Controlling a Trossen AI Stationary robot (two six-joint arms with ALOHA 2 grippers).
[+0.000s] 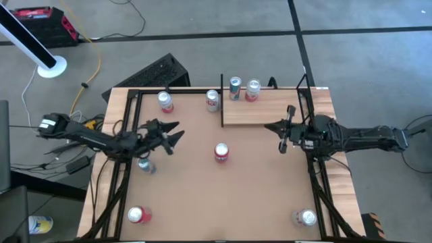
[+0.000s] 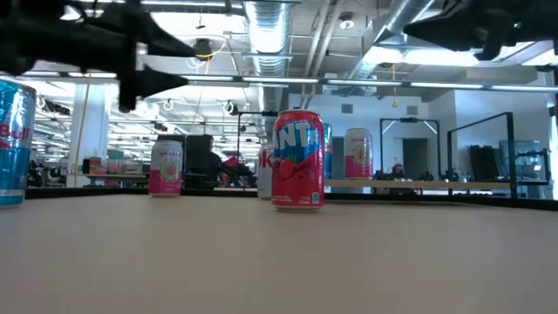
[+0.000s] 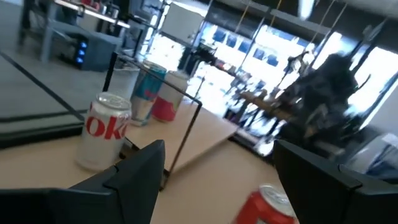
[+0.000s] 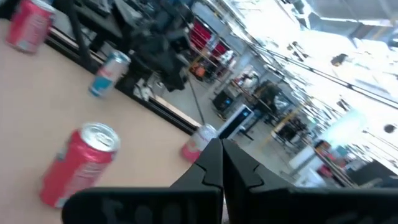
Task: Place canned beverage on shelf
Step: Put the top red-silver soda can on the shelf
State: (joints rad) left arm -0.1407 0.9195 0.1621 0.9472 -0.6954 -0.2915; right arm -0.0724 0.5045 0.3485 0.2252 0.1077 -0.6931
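**High view: two cans on the shelf, six cans waiting on the table**

High view, from left to right. The left gripper hangs above the left part of the table with its fingers spread wide and nothing between them. It points toward the red can in the middle of the table. Just below the left arm stands a blue can, and near the front left corner is a red-and-white can. At the back edge stand a pink can and a white can; the white can is just beside the shelf's black post.

The shelf is the pale wood panel at the back right. Two cans already stand at its far edge, close together, probably so that the front stays free for more. The right gripper waits beside the shelf's front corner with its fingers pressed together, holding nothing. One more can stands near the front right corner.

Writing: in the left wrist view the white can shows red letters "oke". In the low view the red can shows large white letters that look like "NT"; the rest I cannot read.
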